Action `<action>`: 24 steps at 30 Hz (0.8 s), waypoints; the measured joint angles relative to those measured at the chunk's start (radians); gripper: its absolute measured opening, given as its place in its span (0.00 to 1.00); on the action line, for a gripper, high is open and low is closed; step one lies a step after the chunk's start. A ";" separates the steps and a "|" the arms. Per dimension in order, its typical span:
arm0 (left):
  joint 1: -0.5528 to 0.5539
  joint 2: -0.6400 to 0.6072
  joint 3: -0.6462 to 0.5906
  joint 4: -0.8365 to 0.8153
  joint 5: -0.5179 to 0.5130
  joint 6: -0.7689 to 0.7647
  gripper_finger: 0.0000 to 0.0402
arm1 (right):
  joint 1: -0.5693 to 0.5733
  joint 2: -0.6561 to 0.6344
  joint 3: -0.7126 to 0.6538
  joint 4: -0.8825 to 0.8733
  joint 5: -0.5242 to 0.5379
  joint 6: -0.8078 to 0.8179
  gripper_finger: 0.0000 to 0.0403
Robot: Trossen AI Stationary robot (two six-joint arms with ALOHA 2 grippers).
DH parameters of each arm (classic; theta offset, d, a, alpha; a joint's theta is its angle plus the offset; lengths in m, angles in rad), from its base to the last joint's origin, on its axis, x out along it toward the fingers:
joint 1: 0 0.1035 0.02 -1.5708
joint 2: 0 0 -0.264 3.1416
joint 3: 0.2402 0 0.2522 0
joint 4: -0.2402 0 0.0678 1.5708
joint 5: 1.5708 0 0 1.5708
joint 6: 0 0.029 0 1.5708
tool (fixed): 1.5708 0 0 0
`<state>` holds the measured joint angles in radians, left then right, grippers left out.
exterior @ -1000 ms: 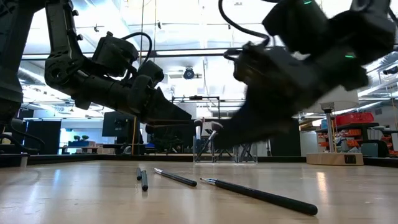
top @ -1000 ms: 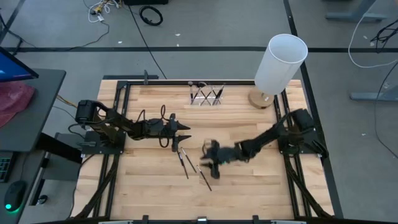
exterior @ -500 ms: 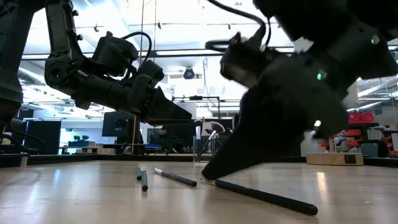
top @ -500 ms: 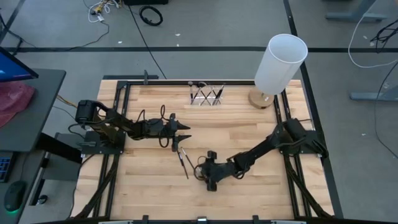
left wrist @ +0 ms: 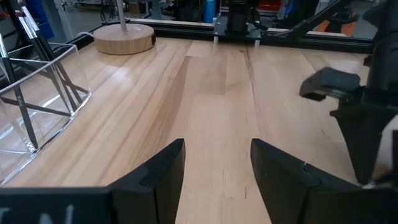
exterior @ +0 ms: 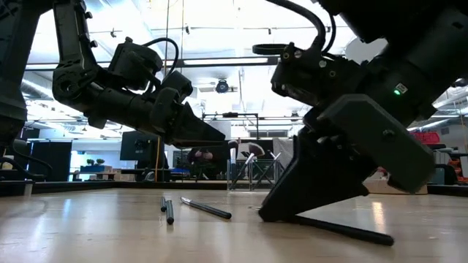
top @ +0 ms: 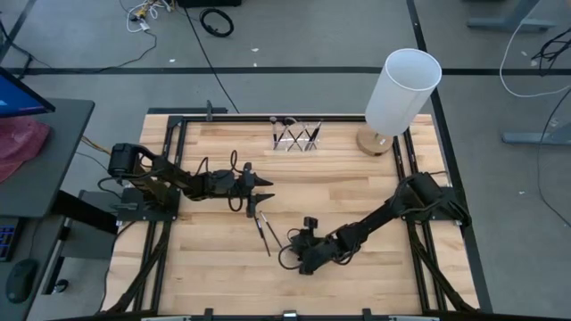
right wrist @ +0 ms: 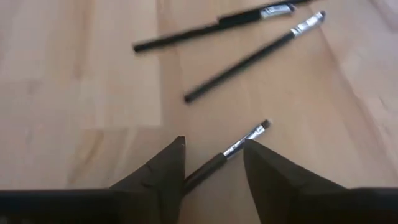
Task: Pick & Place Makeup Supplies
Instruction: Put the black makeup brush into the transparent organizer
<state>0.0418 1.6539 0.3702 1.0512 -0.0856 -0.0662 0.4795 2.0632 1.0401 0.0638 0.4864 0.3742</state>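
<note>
Four thin dark makeup sticks lie flat on the wooden table. Three of them [right wrist: 211,28] [right wrist: 255,56] lie side by side [top: 264,234]. The fourth, a brush [right wrist: 239,146] with a silvery ferrule, lies under my right gripper [right wrist: 214,152]. That gripper [exterior: 267,214] is open, down at the tabletop, with one finger on each side of the brush's handle. My left gripper [left wrist: 217,168] is open and hovers near the table's middle [top: 259,190], touching nothing. More brushes stand in the clear holder [top: 297,135]. My right gripper comes down slanting from the right, its fingertips [exterior: 272,212] at the table. The brush's black handle [right wrist: 208,171] runs between the open fingers and along them, lying flat on the wood. Whether a finger touches it, I cannot tell.
The tall white cylinder [top: 403,89] stands on a round wooden base at the far right corner. The clear holder [left wrist: 37,99] sits at the far edge. A black frame rims the table [top: 223,276]. Bare wood lies near the left and near edges.
My right gripper has moved toward the near edge and down, from above the table until its fingertips reach the wood on both sides of the nearest brush. That brush has shifted a little; the others have stayed where they lay.
</note>
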 joint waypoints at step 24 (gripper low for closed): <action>0.000 0.000 0.000 0.028 0.096 -0.002 0.47 | -0.055 -0.094 -0.051 -0.067 0.005 0.070 0.01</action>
<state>0.0418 1.6539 0.3702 1.0791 0.0101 -0.0683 0.4249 1.9689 0.9886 -0.0027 0.4915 0.4444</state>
